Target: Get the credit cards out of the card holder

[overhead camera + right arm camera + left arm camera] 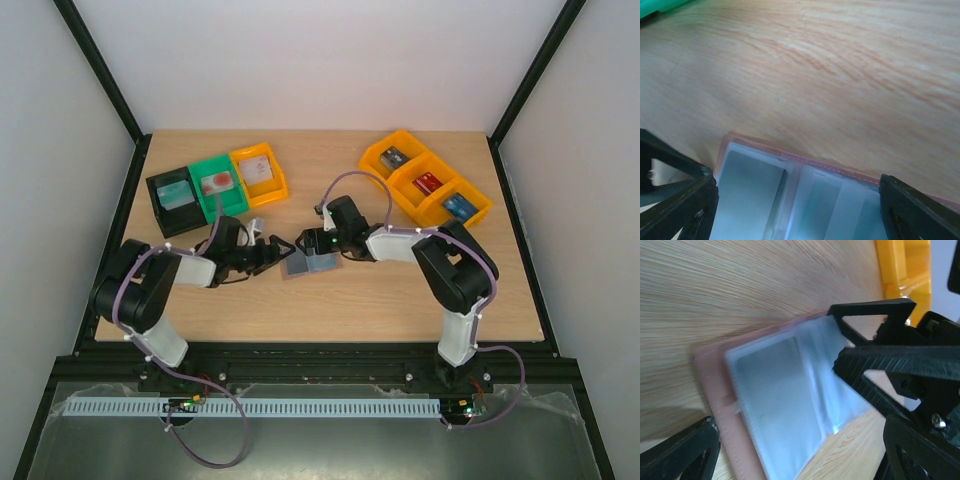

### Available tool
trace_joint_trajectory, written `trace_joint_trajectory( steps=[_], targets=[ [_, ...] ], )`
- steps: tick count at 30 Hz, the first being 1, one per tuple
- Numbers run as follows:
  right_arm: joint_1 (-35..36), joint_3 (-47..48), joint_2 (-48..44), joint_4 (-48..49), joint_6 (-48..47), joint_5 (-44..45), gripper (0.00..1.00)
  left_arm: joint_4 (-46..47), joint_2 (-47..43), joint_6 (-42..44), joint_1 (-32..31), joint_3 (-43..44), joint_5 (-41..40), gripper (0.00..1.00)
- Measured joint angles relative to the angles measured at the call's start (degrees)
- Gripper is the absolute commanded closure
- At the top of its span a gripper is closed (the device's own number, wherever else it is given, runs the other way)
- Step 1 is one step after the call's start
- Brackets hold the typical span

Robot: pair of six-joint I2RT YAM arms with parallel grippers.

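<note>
- Both pincers meet low over the middle of the table. The left gripper (280, 250) and the right gripper (304, 243) each stand spread, fingers straddling the holder, pinching nothing that I can see.
- A light wooden table (400, 300) lies under them.
- A row of black, green and orange plastic bins (228, 208) sits well away, beyond the left gripper.
- The open bifold card holder (308, 264), tan outside with pale blue clear pockets, lies flat right beneath both sets of fingertips.
- A teal credit card (176, 192), a whitish card with red (217, 182) and a pale pinkish-white card (258, 170) lie one per bin. I reckon the emptying is about finished. The pockets seem bare, though glare blurs them.
- The next move calls for a check of the pockets, then lifting clear without dragging the holder.
</note>
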Motion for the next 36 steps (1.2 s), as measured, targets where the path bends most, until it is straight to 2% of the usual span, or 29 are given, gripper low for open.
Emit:
trace_joint_trajectory(
  steps=[9,13,18,23,29,32,36],
  targets=[
    [-0.72,-4.96,-1.9,3.37,5.77,-8.52,0.18,3.37,6.38,-4.61,-0.96,3.5,4.28,0.43],
    [-1.18,-5.62,-2.01,4.39,7.87,-10.29,0.2,4.33,6.38,-4.61,-1.27,3.76,5.27,0.51],
    [-1.31,-6.05,-2.47,4.2,9.31,-10.6,0.23,4.46,5.84,-4.13,-2.16,3.8,4.81,0.5],
    [-1.07,-4.66,-5.79,-4.0,7.32,-4.55,0.15,2.6,5.42,-2.93,-2.86,3.91,4.07,0.47],
    [-1.07,-3.56,-17.66,-13.44,4.07,5.57,0.1,-1.49,0.48,-0.35,-2.78,3.56,0.5,0.42],
    [-1.27,-5.16,-21.53,-14.03,4.35,6.82,0.05,-1.79,-0.79,0.28,-2.82,2.91,-1.2,0.42],
    [-1.95,-10.58,-21.59,-13.77,6.03,5.68,0.04,-2.4,-0.52,0.59,-3.32,1.11,-3.61,0.42]
  ],
)
